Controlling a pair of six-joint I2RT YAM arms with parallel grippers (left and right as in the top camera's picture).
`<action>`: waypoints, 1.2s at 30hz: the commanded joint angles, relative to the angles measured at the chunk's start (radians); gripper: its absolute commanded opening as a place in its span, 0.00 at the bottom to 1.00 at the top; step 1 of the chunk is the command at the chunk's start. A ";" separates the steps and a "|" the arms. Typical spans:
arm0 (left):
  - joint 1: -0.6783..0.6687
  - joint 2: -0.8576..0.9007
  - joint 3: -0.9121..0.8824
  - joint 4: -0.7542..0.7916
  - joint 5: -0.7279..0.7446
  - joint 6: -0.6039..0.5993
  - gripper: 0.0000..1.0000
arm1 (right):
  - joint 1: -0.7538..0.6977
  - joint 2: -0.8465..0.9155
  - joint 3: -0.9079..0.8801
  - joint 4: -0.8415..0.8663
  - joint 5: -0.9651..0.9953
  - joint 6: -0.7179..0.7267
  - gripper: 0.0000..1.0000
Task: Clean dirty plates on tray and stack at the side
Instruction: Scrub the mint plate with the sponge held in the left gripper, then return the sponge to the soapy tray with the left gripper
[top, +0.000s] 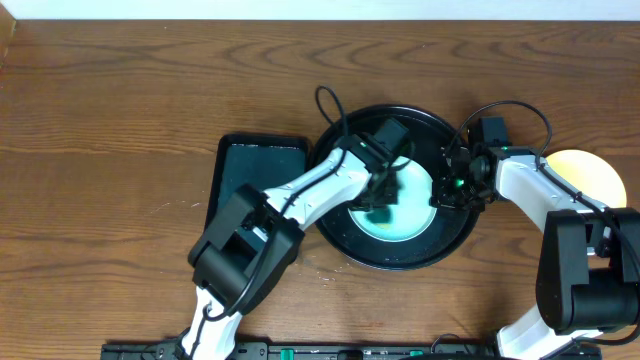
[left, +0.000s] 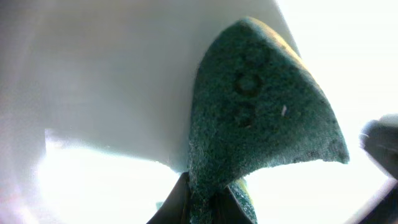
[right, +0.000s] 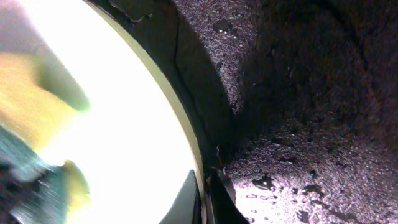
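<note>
A pale mint plate (top: 408, 218) lies in the large round black tray (top: 400, 263). My left gripper (top: 381, 190) is over this plate, shut on a green and yellow sponge (top: 378, 212) that presses on the plate's face. In the left wrist view the sponge (left: 261, 118) fans out from the left gripper (left: 208, 202) against the white plate (left: 112, 81). My right gripper (top: 450, 186) is shut on the plate's right rim; in the right wrist view the right gripper (right: 204, 202) pinches the plate (right: 124, 112) edge above the wet tray (right: 298, 93). A pale yellow plate (top: 585, 175) lies on the table at the right.
A dark teal rectangular tray (top: 255, 180) sits just left of the round tray, under the left arm. Water droplets cover the black tray's floor (right: 273, 186). Brown wood-grain tabletop (top: 120, 100) stretches to the left and back.
</note>
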 joint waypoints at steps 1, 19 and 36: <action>0.062 0.061 -0.061 -0.086 -0.412 0.011 0.07 | 0.011 0.005 -0.002 -0.006 0.064 0.000 0.01; 0.019 -0.031 0.080 -0.288 -0.566 0.031 0.07 | 0.011 0.003 -0.002 -0.018 0.064 0.001 0.01; 0.303 -0.415 -0.026 -0.452 -0.372 0.120 0.08 | 0.011 -0.042 -0.002 0.011 0.109 -0.019 0.01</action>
